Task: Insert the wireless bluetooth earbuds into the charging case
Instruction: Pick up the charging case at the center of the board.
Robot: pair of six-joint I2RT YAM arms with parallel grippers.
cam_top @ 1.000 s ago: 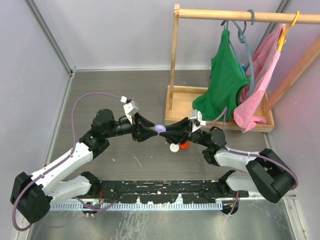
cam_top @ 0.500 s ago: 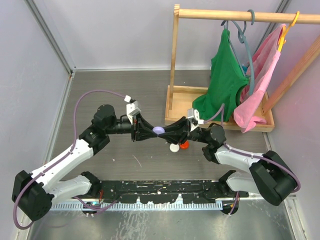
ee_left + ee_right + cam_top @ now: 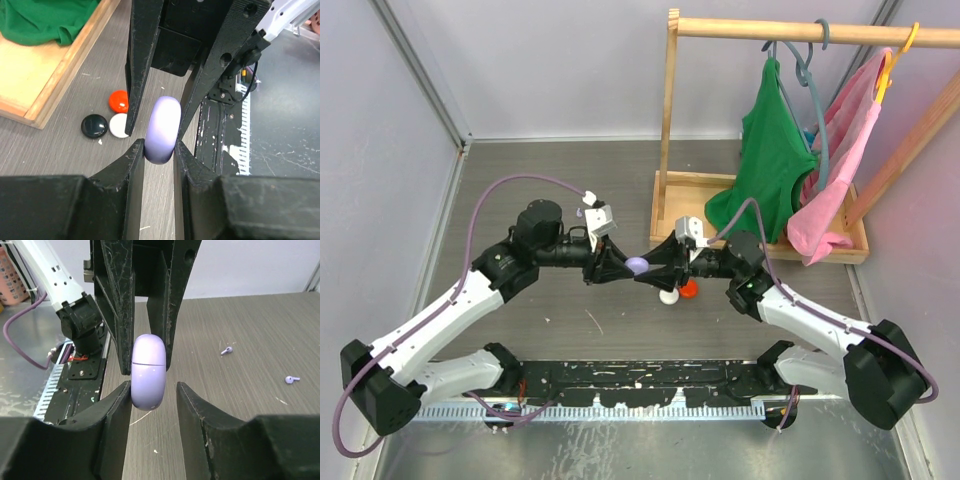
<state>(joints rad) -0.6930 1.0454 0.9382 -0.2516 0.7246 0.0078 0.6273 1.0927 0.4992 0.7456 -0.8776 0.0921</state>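
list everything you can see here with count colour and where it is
table: 1, grey
rack: 1, wooden, far right
garments: 2, green and pink, hanging on the rack
charging case: 1, lilac, held above the table
earbuds: 2, lilac, loose on the table
discs: 3, red, black, white, clustered on the table
left claw: 1, black, shut on the charging case
right claw: 1, black, open around the charging case

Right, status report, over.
Left end effector shut on lilac charging case. Right end effector open around it. Lid closed; lilac earbuds loose on table.
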